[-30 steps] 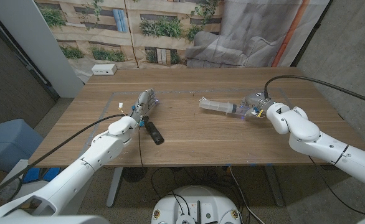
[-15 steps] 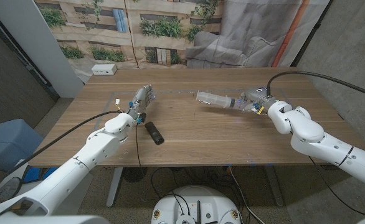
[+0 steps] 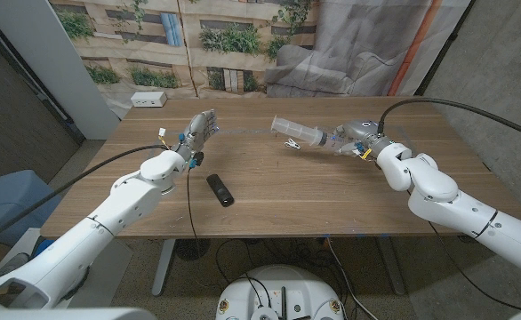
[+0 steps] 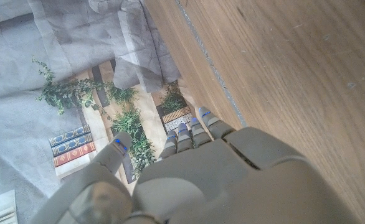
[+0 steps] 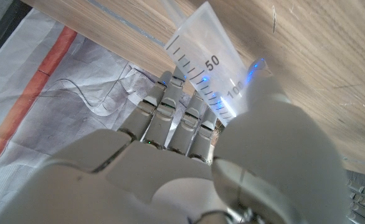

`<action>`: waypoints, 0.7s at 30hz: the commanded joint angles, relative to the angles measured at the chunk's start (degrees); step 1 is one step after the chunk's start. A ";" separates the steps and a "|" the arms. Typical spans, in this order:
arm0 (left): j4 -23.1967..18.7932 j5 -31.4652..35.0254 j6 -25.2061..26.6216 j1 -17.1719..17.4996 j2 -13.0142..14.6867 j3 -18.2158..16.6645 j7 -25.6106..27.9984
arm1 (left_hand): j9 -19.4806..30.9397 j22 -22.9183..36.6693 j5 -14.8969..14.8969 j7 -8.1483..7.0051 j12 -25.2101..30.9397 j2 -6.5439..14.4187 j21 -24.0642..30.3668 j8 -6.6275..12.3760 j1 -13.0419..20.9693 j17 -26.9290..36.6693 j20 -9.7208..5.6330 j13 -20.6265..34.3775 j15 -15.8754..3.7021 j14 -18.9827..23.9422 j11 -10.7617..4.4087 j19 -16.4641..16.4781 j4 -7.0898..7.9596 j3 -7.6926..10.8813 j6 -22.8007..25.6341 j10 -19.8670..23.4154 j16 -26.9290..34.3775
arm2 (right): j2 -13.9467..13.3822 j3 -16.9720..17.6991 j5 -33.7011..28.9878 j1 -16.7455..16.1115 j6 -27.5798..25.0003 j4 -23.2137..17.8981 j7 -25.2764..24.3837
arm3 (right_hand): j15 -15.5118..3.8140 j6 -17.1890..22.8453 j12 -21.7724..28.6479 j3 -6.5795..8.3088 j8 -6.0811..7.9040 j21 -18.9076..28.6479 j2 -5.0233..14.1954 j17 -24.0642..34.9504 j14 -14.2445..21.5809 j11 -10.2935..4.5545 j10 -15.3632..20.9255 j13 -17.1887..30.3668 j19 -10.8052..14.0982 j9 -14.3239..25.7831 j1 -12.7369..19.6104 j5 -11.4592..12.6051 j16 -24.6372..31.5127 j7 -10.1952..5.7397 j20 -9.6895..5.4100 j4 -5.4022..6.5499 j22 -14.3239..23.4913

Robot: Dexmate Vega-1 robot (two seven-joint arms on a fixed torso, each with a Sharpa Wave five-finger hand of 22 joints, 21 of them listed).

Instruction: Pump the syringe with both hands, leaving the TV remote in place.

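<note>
Syringe [image 3: 298, 133] first: we count one, clear plastic, gripped at its near end by our right hand [image 3: 354, 139] and lifted off the wooden table [image 3: 332, 191], its barrel pointing toward the table's middle. Up close, our right fingers [image 5: 170, 118] wrap the barrel by its printed scale; what it contains we cannot tell. One black TV remote [image 3: 220, 189] lies on the table near the front edge. One white box [image 3: 148, 100] sits at the far left corner. Our left hand [image 3: 200, 130] holds nothing, fingers extended together. Compared with a second ago, our right hand has raised the syringe, our left hand has moved farther from the remote, which lies unmoved.
</note>
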 commanded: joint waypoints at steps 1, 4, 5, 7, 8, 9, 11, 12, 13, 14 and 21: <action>-5.64 1.83 3.99 -1.54 6.19 -1.12 -2.68 | 0.20 0.26 0.44 0.21 -0.03 4.23 0.12 0.27 0.40 0.08 -0.07 0.20 0.18 0.38 0.16 0.40 -0.61 0.09 0.39 0.34 -0.17 | 2.97 0.10 4.50 -0.06 0.50 1.08 -6.06 | -7.78 3.50 -0.06 0.99 -0.15 0.26 10.25 -0.08 1.04 -1.92 2.44 0.36 0.30 0.23 3.92 0.24 -0.48 -2.56 -7.33 1.06 0.04; -6.37 1.63 4.04 -1.27 6.76 -1.83 -2.87 | 0.20 0.26 0.44 0.32 -0.05 4.26 0.10 0.35 0.55 0.07 -0.16 0.19 0.16 0.35 0.02 0.43 -0.85 0.13 0.67 0.34 -0.19 | 3.66 -0.03 5.38 0.00 -0.09 1.23 -6.76 | -7.81 3.65 -0.17 0.97 -0.25 0.23 10.20 -0.10 1.14 -1.91 2.41 0.35 0.32 0.20 3.77 0.24 -0.63 -2.55 -7.43 1.02 0.03; -6.65 1.55 3.94 -1.05 6.91 -2.11 -2.85 | 0.21 0.26 0.43 0.56 -0.02 4.28 0.09 0.45 0.65 0.06 -0.16 0.19 0.15 0.34 0.09 0.44 -1.03 0.15 1.02 0.44 -0.19 | 3.89 0.05 5.90 -0.05 -0.20 1.32 -7.10 | -7.81 3.69 -0.19 0.96 -0.28 0.23 10.18 -0.11 1.13 -1.91 2.42 0.36 0.34 0.19 3.74 0.24 -0.69 -2.55 -7.44 1.00 0.03; -7.75 2.18 4.39 -0.73 7.70 -2.40 -2.39 | 0.21 0.26 0.41 0.87 0.03 4.37 0.09 0.65 0.87 0.06 -0.18 0.19 0.18 0.35 -0.23 0.52 -1.36 0.21 1.70 0.63 -0.19 | 4.20 -0.14 6.12 0.04 -0.80 1.45 -7.59 | -7.79 3.81 -0.25 0.91 -0.35 0.22 10.08 -0.12 1.17 -1.91 2.44 0.36 0.38 0.17 3.62 0.23 -0.80 -2.55 -7.47 0.95 0.02; -8.43 2.64 4.81 -0.64 8.26 -2.48 -2.22 | 0.22 0.26 0.39 0.96 0.07 4.42 0.07 0.73 0.99 0.06 -0.19 0.19 0.12 0.32 -0.39 0.54 -1.55 0.23 2.05 0.80 -0.20 | 4.52 -0.07 6.55 -0.04 -1.04 1.56 -8.10 | -7.77 3.86 -0.28 0.81 -0.40 0.22 9.91 -0.11 1.16 -1.92 2.45 0.36 0.42 0.16 3.54 0.20 -0.85 -2.55 -7.47 0.89 0.01; -9.05 3.00 5.08 -0.52 8.63 -2.59 -2.00 | 0.22 0.26 0.39 0.96 0.07 4.46 0.07 0.75 1.04 0.06 -0.17 0.18 0.13 0.39 -0.38 0.56 -1.63 0.25 2.16 0.81 -0.17 | 4.76 -0.01 7.02 -0.08 -1.10 1.68 -8.52 | -7.73 3.89 -0.31 0.70 -0.46 0.21 9.76 -0.12 1.14 -1.92 2.46 0.36 0.44 0.15 3.40 0.18 -0.93 -2.56 -7.49 0.87 0.01; -10.14 3.45 5.40 -0.23 9.06 -2.89 -1.52 | 0.22 0.26 0.38 0.94 0.10 4.49 0.07 0.80 1.12 0.06 -0.22 0.18 0.08 0.38 -0.42 0.58 -1.75 0.27 2.39 0.91 -0.17 | 5.01 -0.16 7.57 0.04 -1.18 1.98 -9.11 | -7.71 3.94 -0.34 0.58 -0.59 0.21 9.62 -0.11 1.17 -1.93 2.53 0.36 0.53 0.12 3.21 0.16 -1.04 -2.56 -7.49 0.82 0.00; -10.46 3.80 4.98 -0.06 9.20 -3.01 -1.53 | 0.22 0.26 0.38 0.92 0.10 4.50 0.06 0.82 1.16 0.06 -0.24 0.18 0.09 0.41 -0.43 0.59 -1.81 0.27 2.50 0.93 -0.16 | 5.25 -0.12 8.12 0.07 -1.20 2.15 -9.43 | -7.73 3.96 -0.35 0.56 -0.63 0.20 9.61 -0.11 1.18 -1.93 2.57 0.37 0.52 0.12 3.18 0.16 -1.08 -2.57 -7.50 0.81 0.00; -11.19 4.15 5.71 -0.05 9.44 -3.05 -0.99 | 0.22 0.26 0.37 0.87 0.09 4.51 0.06 0.85 1.18 0.06 -0.25 0.18 0.07 0.38 -0.42 0.59 -1.86 0.28 2.60 0.93 -0.17 | 5.45 -0.21 8.38 0.14 -1.30 2.32 -9.78 | -7.77 3.97 -0.36 0.55 -0.66 0.19 9.60 -0.10 1.20 -1.93 2.60 0.37 0.53 0.11 3.17 0.17 -1.10 -2.57 -7.51 0.77 0.00; -11.23 4.19 5.82 -0.04 9.41 -3.08 -0.97 | 0.22 0.26 0.37 0.85 0.10 4.52 0.05 0.85 1.23 0.06 -0.26 0.18 0.07 0.38 -0.40 0.59 -1.93 0.29 2.68 0.96 -0.17 | 5.36 -0.33 8.51 0.21 -1.36 2.30 -9.89 | -7.78 3.99 -0.36 0.53 -0.70 0.18 9.58 -0.10 1.23 -1.93 2.62 0.37 0.54 0.10 3.15 0.17 -1.11 -2.57 -7.52 0.74 -0.01; -13.86 5.62 5.98 -0.85 10.47 -3.10 -2.17 | 0.23 0.26 0.30 0.66 0.01 4.55 -0.18 0.89 1.51 0.07 -0.43 0.17 -0.12 -0.17 -0.52 0.07 -2.46 0.24 3.31 0.92 -0.34 | 6.75 -0.78 11.27 0.67 -1.46 3.53 -11.75 | -7.80 4.15 -0.41 0.30 -1.06 0.12 9.23 0.03 1.29 -1.92 2.92 0.38 0.61 0.06 3.20 0.17 -1.31 -2.61 -7.54 0.27 -0.02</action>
